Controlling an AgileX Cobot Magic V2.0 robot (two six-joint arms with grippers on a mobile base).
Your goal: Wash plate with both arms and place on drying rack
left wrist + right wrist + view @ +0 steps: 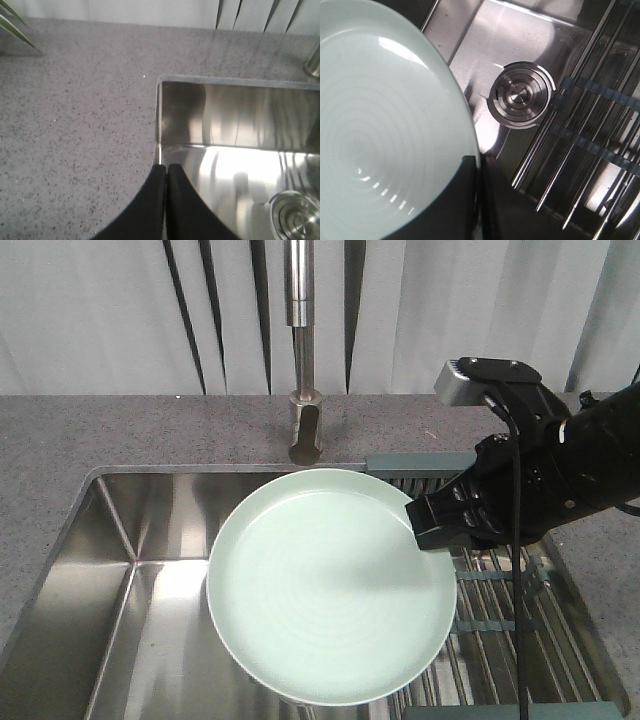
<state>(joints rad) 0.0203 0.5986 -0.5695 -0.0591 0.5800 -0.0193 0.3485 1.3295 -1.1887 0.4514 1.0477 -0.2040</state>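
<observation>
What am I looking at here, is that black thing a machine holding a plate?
Yes. It is a two-armed robot at a kitchen sink. The wide picture looks forward from the robot: its right gripper pinches the rim of a pale green plate over the steel sink, with the tap behind and the drying rack at right. The other two come from wrist cameras. The right one looks past the plate to the drain. The left one shows the left gripper shut and empty, above the sink's corner and the grey counter.

I hold the pale mint-green plate (330, 585) by its rim in my right gripper (422, 525), face up, raised beside the metal-rod drying rack (500, 610).
</observation>
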